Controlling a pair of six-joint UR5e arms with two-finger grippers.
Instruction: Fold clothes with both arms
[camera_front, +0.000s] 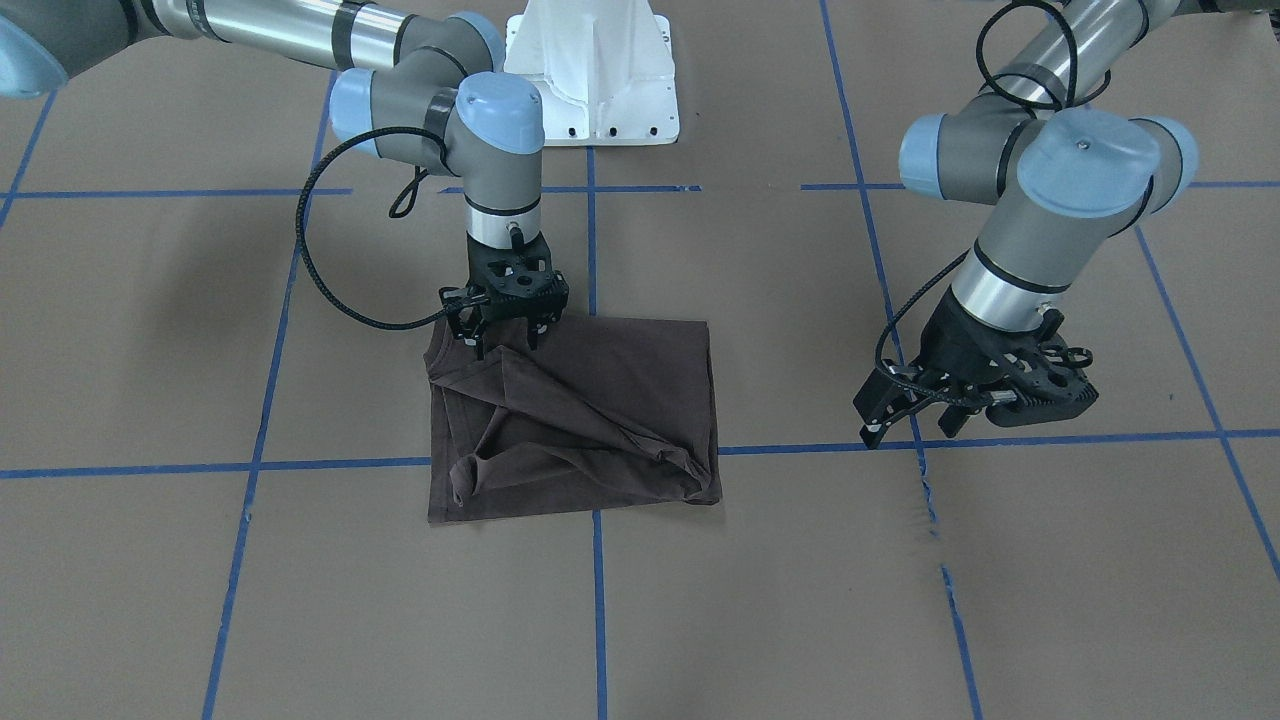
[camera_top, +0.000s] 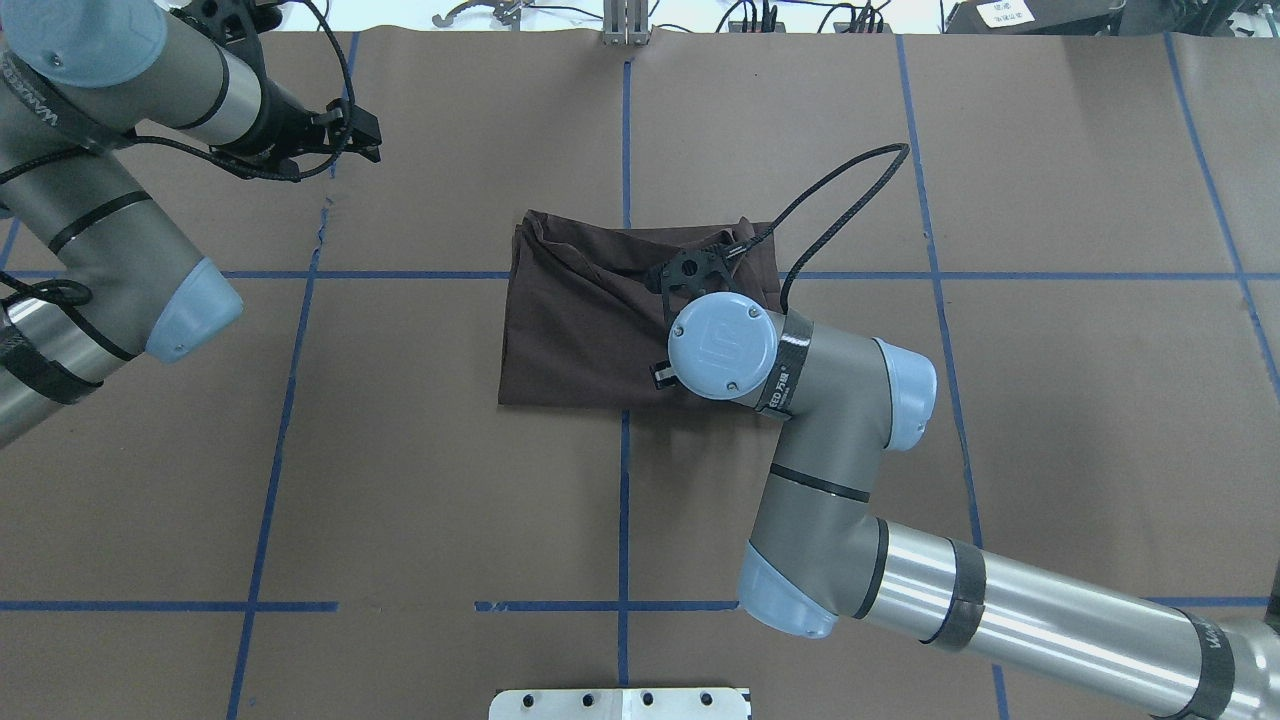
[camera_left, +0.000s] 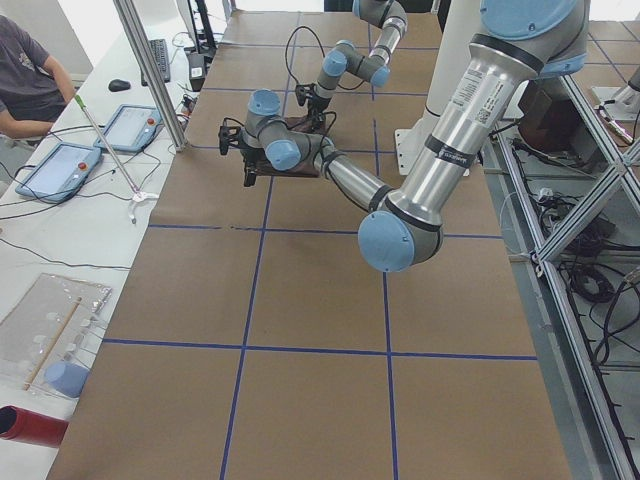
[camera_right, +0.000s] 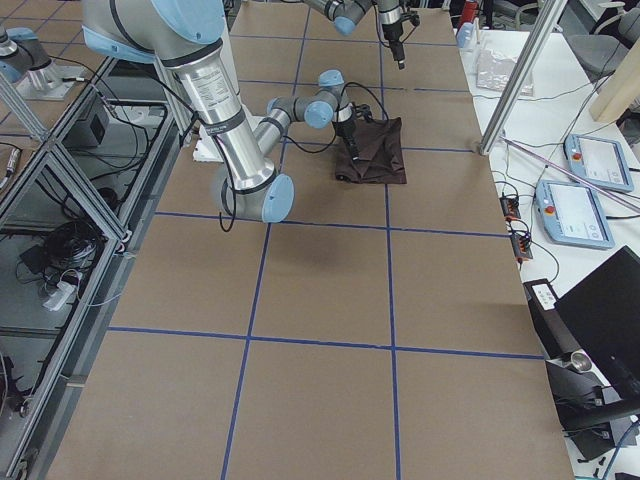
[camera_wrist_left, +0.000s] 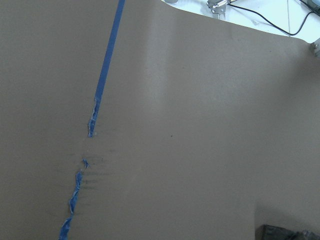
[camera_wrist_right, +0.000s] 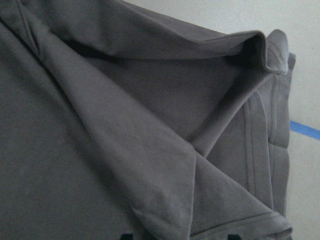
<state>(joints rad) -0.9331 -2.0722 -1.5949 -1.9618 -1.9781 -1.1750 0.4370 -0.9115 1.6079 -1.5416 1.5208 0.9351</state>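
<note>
Right claw (camera_front: 507, 343) is pointing down at a slant with jaws spread wide, its tips standing at the corner of the T-shirt (camera_front: 620, 400) nearest the robot's base, on the robot's right. Left claw (camera_front: 912, 428) is hovering tilted, jaws likewise apart and empty, well apart from the garment. T-shirt is lying folded into a rumpled rectangle on the brown counter (camera_front: 760, 600), straddling a crossing of blue tape lines (camera_front: 598, 600).

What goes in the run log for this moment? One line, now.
T-shirt: folded, rumpled, lying on table | right gripper: open, over shirt's corner | left gripper: open, clear of shirt, empty
</note>
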